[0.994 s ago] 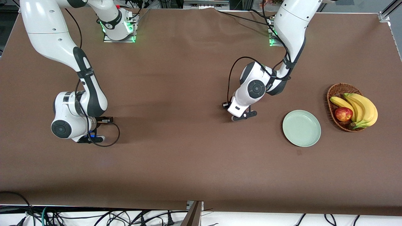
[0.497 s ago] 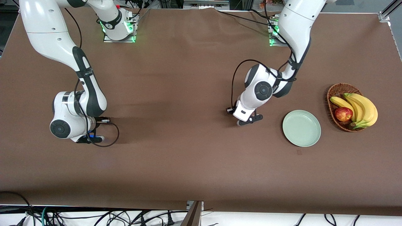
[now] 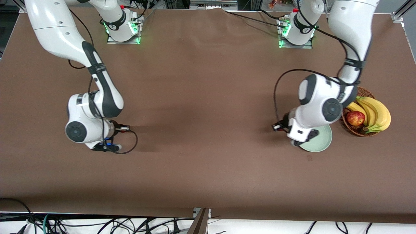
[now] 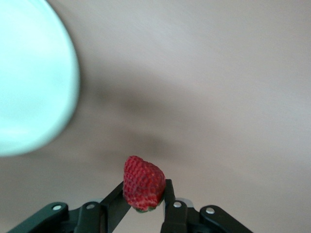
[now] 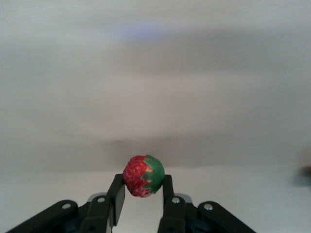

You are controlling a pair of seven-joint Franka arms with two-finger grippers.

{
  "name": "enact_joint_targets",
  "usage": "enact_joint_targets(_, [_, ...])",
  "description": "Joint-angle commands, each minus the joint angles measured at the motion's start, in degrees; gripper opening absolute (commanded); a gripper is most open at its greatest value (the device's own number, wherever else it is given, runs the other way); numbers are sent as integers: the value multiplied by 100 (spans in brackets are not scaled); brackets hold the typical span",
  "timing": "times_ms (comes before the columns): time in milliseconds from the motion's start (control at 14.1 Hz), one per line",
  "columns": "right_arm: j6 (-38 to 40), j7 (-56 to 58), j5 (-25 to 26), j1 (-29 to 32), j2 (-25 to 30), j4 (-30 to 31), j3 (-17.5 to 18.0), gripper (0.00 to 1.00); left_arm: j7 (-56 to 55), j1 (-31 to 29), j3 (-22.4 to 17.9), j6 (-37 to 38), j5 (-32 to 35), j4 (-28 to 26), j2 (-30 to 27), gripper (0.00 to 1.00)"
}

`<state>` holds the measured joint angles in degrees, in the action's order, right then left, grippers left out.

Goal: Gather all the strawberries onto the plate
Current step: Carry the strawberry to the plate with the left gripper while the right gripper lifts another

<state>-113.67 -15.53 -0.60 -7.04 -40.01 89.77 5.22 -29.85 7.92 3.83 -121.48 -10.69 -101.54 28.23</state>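
Front view: left gripper [image 3: 300, 141] up beside the mint plate [image 3: 320, 143], right gripper [image 3: 107, 148] over bare bench [image 3: 208, 156], left wrist view: jaws pinching a strawberry [image 4: 143, 183], right wrist view: jaws pinching another strawberry [image 5: 143, 175]

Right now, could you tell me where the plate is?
The mint-green plate lies at the left arm's end of the table, beside the wicker fruit basket, partly hidden by the left gripper.

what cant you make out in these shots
- Third strawberry: only a blur at the right edge of the right wrist view.
- Front view: the left gripper beside the plate and the right gripper are partly covered by their wrists, so each held strawberry shows only as a bit of red.
- Basket: partly covered by the left arm.
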Motion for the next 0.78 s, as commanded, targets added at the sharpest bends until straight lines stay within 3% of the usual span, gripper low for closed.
enact_joint_targets(0, [-136, -1079, -63, -103, -103, -301, 435, 12, 890, -465, 56, 187, 469, 72, 94, 1])
enact_joint_targets(142, [-522, -1879, -63, -340, -173, -354, 646, 13, 1156, -870, 65, -216, 961, 11, 218, 1])
enact_joint_targets(355, [-1390, -3363, -63, -831, -357, -390, 989, 13, 1419, -1134, 65, -261, 1051, -112, 358, 2])
enact_joint_targets(568, [-2664, -4797, -54, -1517, -647, -407, 1016, 13, 1902, -1293, 65, -831, 1051, -68, 832, 6])
enact_joint_targets(639, [-3060, -5140, -54, -1684, -787, -460, 1025, 13, 2086, -1398, 65, -868, 1043, -51, 850, 12])
enact_joint_targets(710, [-3377, -5422, -54, -1886, -919, -547, 1025, 14, 2254, -1442, 74, -859, 1042, -42, 842, 49])
